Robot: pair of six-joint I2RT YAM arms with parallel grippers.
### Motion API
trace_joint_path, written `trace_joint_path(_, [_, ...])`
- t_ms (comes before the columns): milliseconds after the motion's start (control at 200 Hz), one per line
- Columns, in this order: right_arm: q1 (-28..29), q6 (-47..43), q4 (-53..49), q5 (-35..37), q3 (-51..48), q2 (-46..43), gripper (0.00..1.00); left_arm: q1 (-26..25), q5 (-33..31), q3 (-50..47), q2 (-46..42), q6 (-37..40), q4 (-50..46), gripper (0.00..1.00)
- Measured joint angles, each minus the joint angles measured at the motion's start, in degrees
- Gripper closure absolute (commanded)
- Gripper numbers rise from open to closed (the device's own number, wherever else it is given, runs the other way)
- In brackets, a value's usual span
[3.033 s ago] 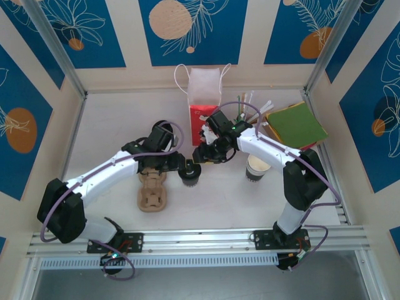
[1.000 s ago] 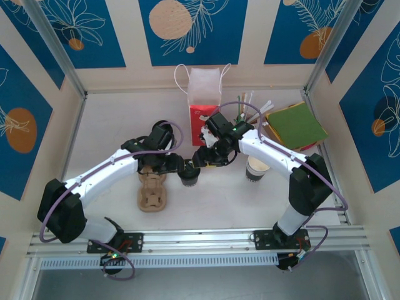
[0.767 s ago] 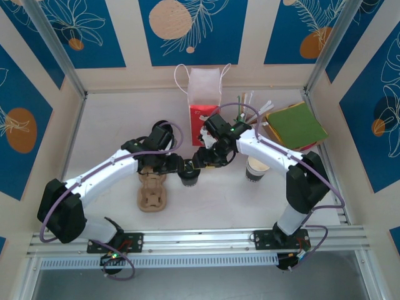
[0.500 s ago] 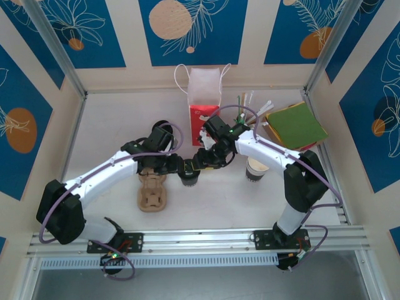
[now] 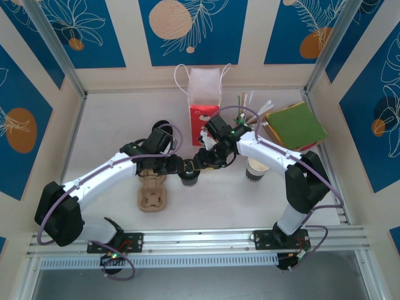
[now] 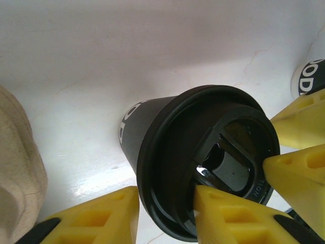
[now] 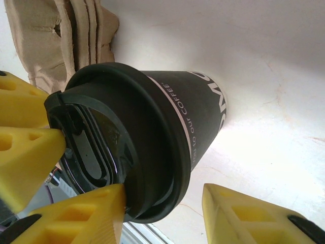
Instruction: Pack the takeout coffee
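Right gripper [image 5: 199,164] edged closer, takeout coffee [image 5: 189,179] lid against its fingertip

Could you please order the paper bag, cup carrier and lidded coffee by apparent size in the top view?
1. paper bag
2. cup carrier, partly hidden
3. lidded coffee

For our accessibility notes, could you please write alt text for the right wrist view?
A black-lidded takeout coffee stands on a white table, the yellow-fingered right gripper straddling its lid rim. The left gripper touches the lid opposite; a cardboard cup carrier lies beyond.
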Motion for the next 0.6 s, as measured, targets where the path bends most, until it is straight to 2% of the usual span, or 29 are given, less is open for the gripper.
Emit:
trace_joint_path(460, [0.1, 0.0, -4.4, 2.3, 4.4, -0.3, 0.42, -0.3, -0.7, 5.5, 0.2, 0.1, -5.6, 0.47])
trace_joint_path(600, [0.1, -0.1, -5.2, 4.5, 4.7, -2.0, 0.35, -0.3, -1.4, 6.8, -0.2, 0.0, -5.9, 0.35])
